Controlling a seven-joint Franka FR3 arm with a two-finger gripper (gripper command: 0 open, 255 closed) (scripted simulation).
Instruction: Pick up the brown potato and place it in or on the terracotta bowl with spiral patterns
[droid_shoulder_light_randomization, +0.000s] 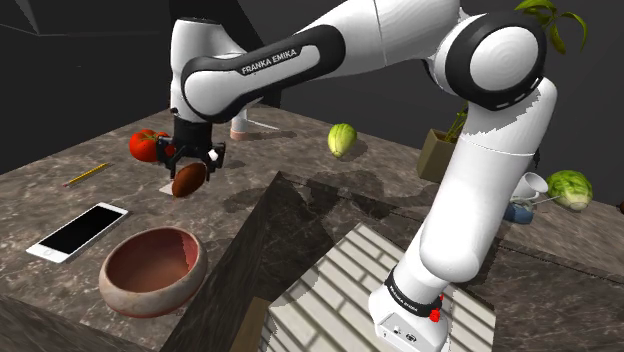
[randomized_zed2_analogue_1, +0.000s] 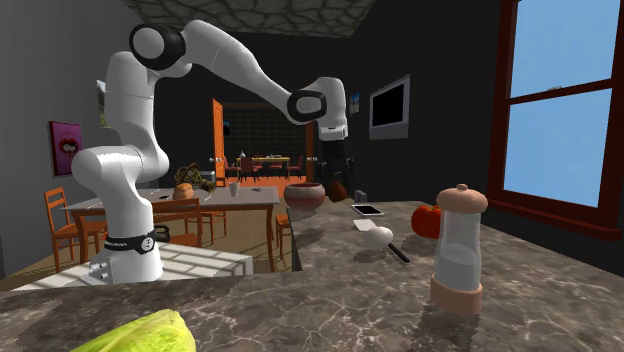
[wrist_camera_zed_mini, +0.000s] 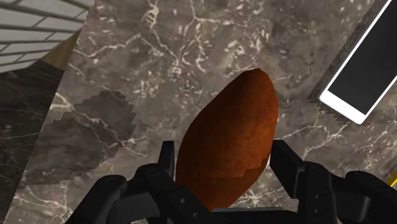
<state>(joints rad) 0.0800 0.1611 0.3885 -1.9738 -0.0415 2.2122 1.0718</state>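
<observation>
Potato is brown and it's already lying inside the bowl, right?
Not quite. The potato is brown, but it is not in the bowl. The end effector holds it in the air above the counter. The shoulder view shows this, and the bowl there is empty.

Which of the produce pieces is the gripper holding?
The reddish-brown oval potato, clasped in the black gripper; the red tomato and the pale green fruit lie apart on the marble counter.
</observation>
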